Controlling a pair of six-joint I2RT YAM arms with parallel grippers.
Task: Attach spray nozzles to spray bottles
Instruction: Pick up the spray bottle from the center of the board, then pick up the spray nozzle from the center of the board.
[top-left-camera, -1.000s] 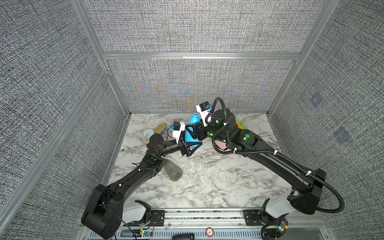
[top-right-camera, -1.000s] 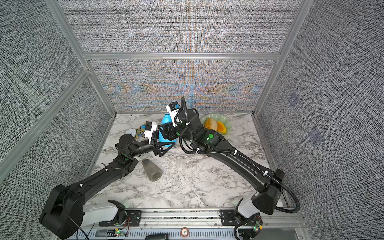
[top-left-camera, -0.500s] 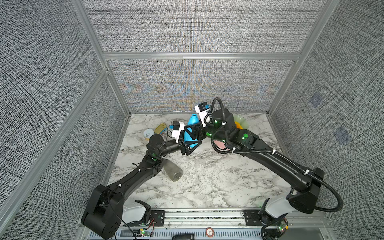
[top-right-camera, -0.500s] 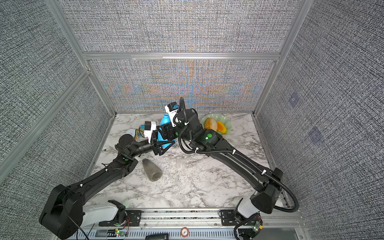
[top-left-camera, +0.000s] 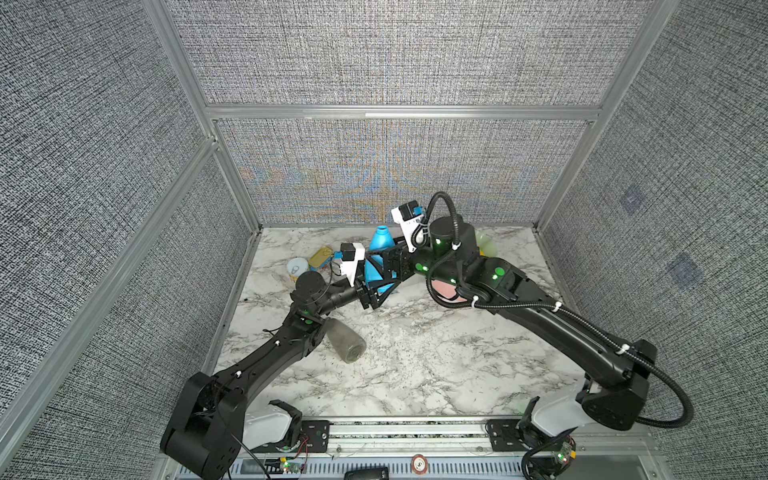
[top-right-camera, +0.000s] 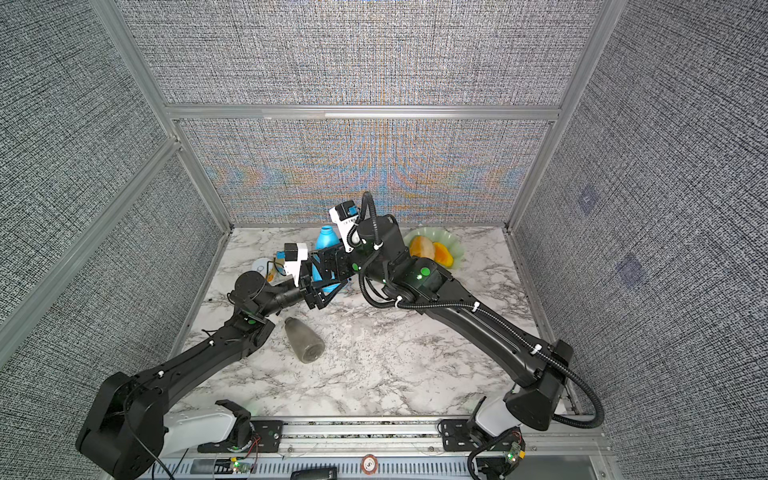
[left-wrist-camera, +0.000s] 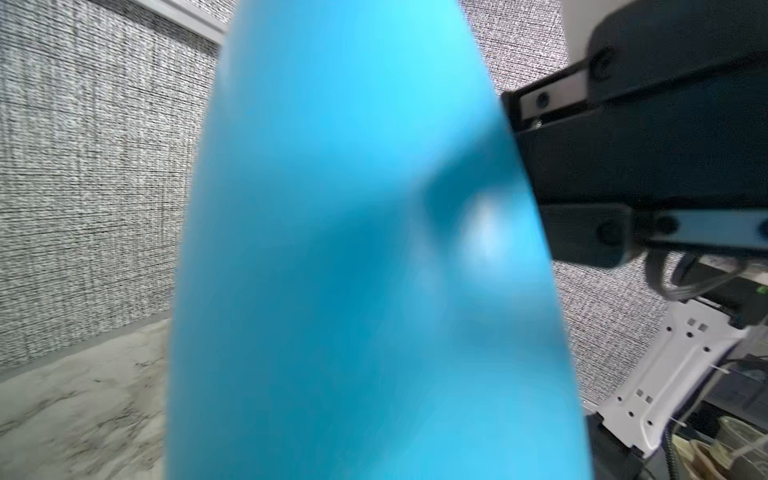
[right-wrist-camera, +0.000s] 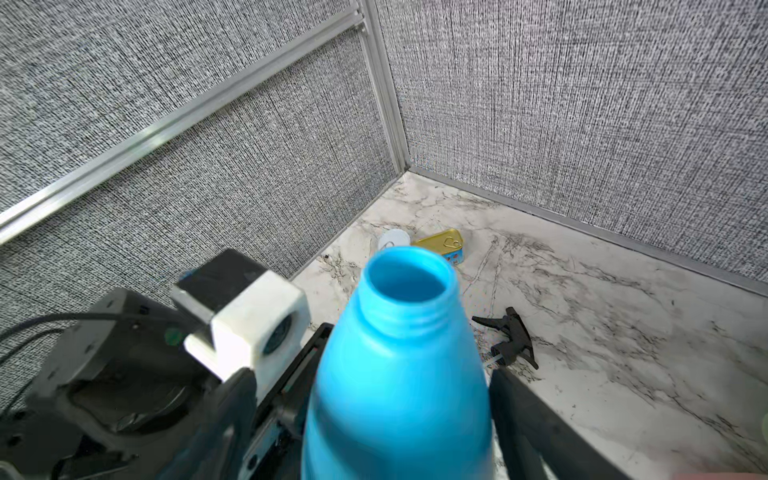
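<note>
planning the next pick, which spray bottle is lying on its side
The smoky grey bottle, lying beside the left arm. The blue bottle stands upright; the pink bottle is mostly hidden under the right arm.

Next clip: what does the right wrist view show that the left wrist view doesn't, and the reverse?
Only the right wrist view: the open, uncapped neck of the blue bottle, a black spray nozzle lying on the marble table, a gold tin, a white-topped can and the left arm's wrist camera. Only the left wrist view: black parts of the right arm beside the bottle, whose blurred body fills the picture. Both: the bottle, the marble and the grey walls.
</note>
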